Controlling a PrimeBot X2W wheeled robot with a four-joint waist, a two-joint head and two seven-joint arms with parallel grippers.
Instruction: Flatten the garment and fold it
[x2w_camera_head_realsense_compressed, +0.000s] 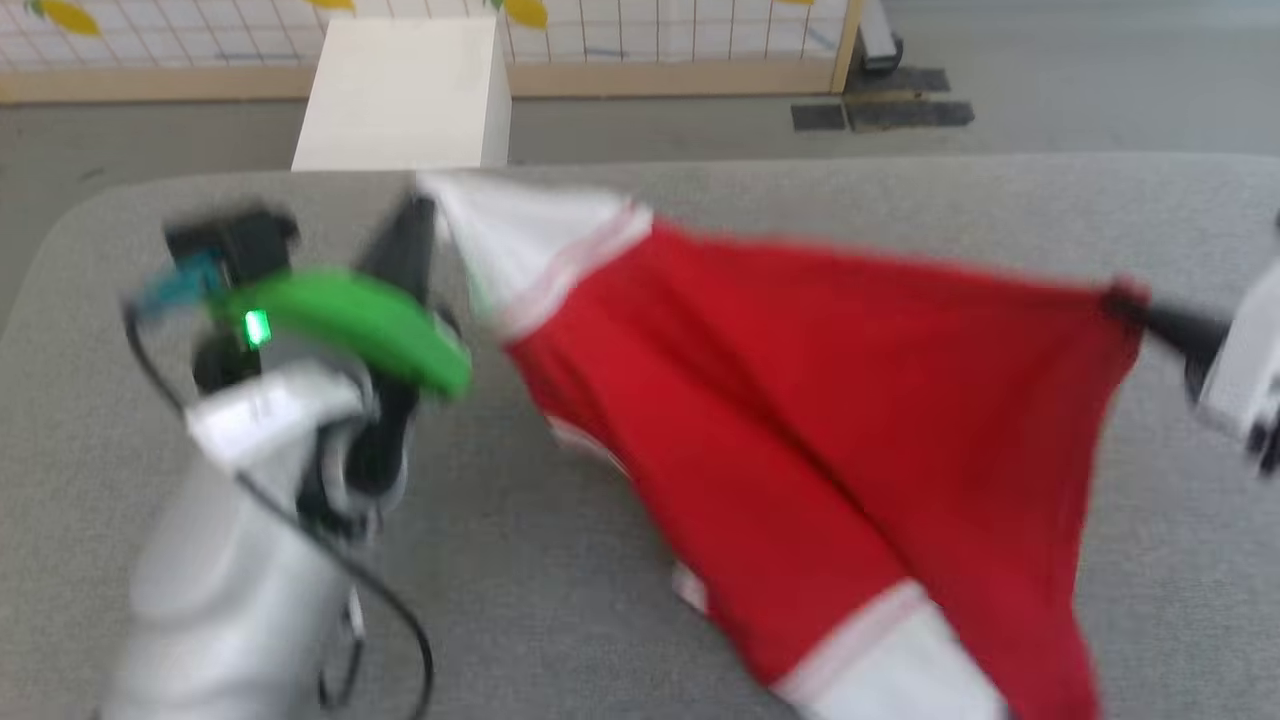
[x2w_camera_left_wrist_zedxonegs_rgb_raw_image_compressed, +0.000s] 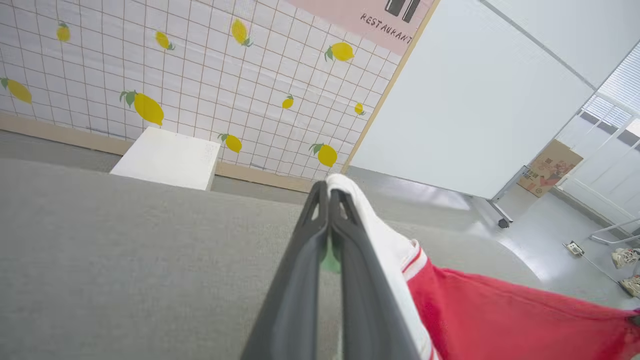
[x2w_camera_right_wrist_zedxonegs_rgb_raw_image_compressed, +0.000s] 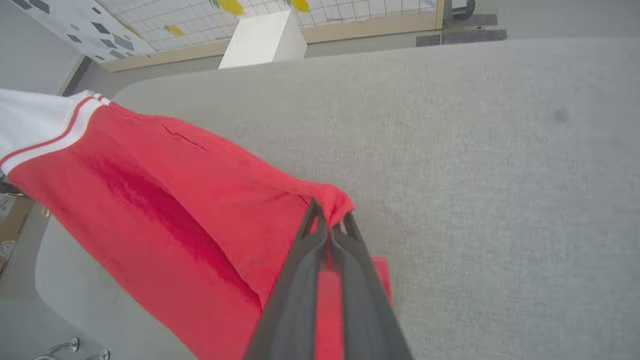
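The red garment (x2w_camera_head_realsense_compressed: 820, 400) hangs stretched above the grey table (x2w_camera_head_realsense_compressed: 560, 590), held at two ends. My left gripper (x2w_camera_head_realsense_compressed: 425, 215) is shut on its white sleeve (x2w_camera_head_realsense_compressed: 520, 235) at the upper left; in the left wrist view the white cloth (x2w_camera_left_wrist_zedxonegs_rgb_raw_image_compressed: 385, 240) wraps over the tips of my left gripper (x2w_camera_left_wrist_zedxonegs_rgb_raw_image_compressed: 327, 187). My right gripper (x2w_camera_head_realsense_compressed: 1135, 305) is shut on a red edge at the right; the right wrist view shows red fabric (x2w_camera_right_wrist_zedxonegs_rgb_raw_image_compressed: 200, 210) bunched at its tips (x2w_camera_right_wrist_zedxonegs_rgb_raw_image_compressed: 330, 220). A second white sleeve (x2w_camera_head_realsense_compressed: 890, 660) droops at the bottom. The printed letters are hidden.
A white box (x2w_camera_head_realsense_compressed: 405, 95) stands on the floor beyond the table's far edge, before a lemon-patterned wall (x2w_camera_left_wrist_zedxonegs_rgb_raw_image_compressed: 200, 75). A white panel on wheels (x2w_camera_left_wrist_zedxonegs_rgb_raw_image_compressed: 475, 100) and a cardboard box (x2w_camera_left_wrist_zedxonegs_rgb_raw_image_compressed: 550, 167) stand further off. Bare grey tabletop lies to the right (x2w_camera_right_wrist_zedxonegs_rgb_raw_image_compressed: 500, 175).
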